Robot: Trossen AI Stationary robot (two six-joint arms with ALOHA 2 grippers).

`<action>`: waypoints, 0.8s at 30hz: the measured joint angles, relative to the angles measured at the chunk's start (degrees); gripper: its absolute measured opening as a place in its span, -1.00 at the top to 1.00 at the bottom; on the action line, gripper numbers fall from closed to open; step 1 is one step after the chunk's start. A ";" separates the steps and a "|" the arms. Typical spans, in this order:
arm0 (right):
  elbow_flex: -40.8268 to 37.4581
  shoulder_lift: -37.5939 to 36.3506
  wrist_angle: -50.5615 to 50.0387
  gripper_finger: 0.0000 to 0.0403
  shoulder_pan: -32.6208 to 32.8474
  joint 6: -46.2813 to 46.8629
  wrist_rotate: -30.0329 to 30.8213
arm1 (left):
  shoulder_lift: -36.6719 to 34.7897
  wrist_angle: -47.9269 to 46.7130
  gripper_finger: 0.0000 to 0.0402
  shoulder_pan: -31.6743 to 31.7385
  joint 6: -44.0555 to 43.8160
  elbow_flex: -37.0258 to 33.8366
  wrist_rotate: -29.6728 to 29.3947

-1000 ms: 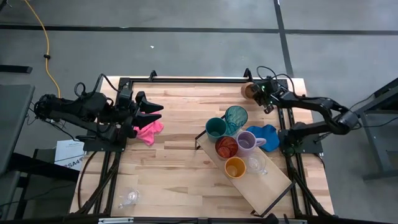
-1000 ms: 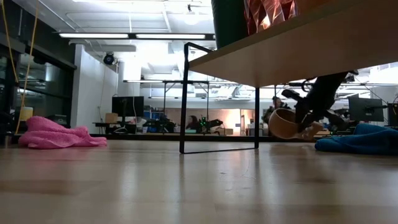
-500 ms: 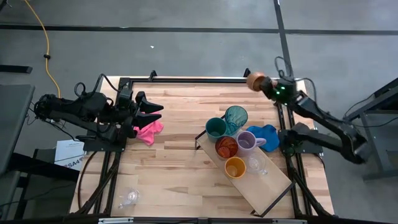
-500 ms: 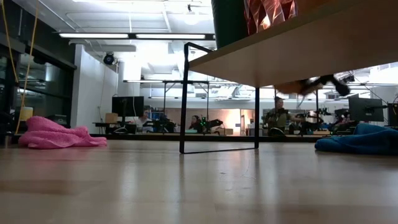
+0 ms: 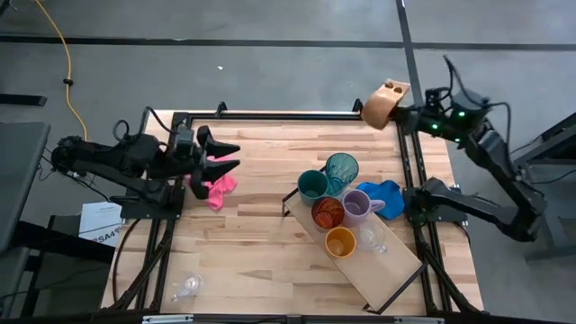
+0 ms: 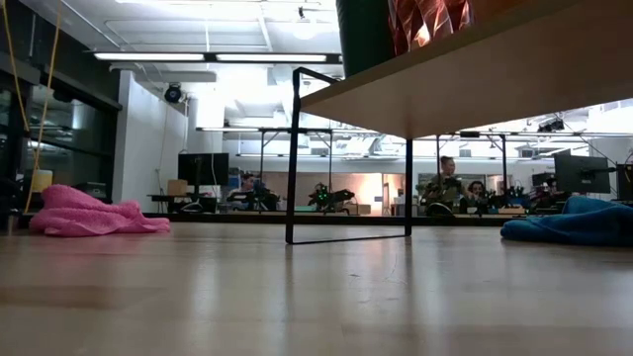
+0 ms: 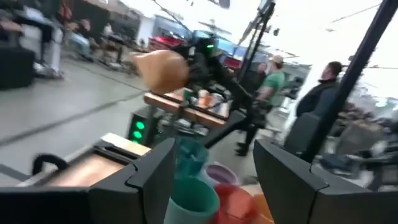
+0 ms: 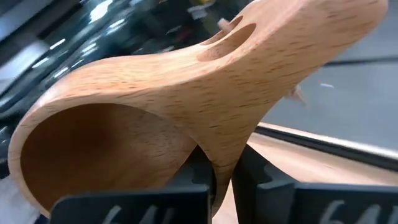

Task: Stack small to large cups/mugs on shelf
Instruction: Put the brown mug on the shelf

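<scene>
My right gripper (image 5: 402, 110) is shut on a tan wooden mug (image 5: 383, 103), high over the table's far right corner. The shelf (image 5: 389, 270), a light-wood board on a black frame, stands slantwise at the right. On it rest a teal tumbler (image 5: 342, 167), a green cup (image 5: 311, 184), a purple mug (image 5: 357, 203), an orange mug (image 5: 328, 213), a yellow mug (image 5: 340, 242) and a clear glass (image 5: 373, 236). My left gripper (image 5: 232, 156) waits open at the left, above a pink cloth (image 5: 220, 188). My right gripper pinches the wooden mug's rim between its two fingers (image 8: 198, 180). The fingers come about level from the table's right side. The mug (image 8: 124, 118) is lifted clear and tipped on its side, the handle's holes (image 5: 392, 88) showing from above.
A blue cloth (image 5: 388, 194) lies right of the shelf's far end. Another clear glass (image 5: 186, 286) lies at the near left corner. A black rail (image 5: 288, 115) runs along the far edge. In the low view the shelf's black frame (image 6: 295, 158) stands mid-table.
My right gripper has risen steeply from the table's far right corner and gone toward the right and far edges, rolling as it went. The tan mug went with it, from just above the tabletop to high above it, and turned about. My left gripper has rolled a little.
</scene>
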 joint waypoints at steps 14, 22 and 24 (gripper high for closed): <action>6.45 4.30 8.96 0.99 19.97 -5.68 -4.97 | 13.17 3.56 -0.02 10.14 10.11 12.32 15.56; 6.34 10.30 12.62 0.99 30.86 -11.20 -2.39 | 15.20 2.56 -0.02 9.53 14.31 13.94 15.87; 6.34 10.95 12.52 0.99 31.84 -11.29 -2.28 | 15.14 2.40 -0.02 9.57 14.33 13.94 15.70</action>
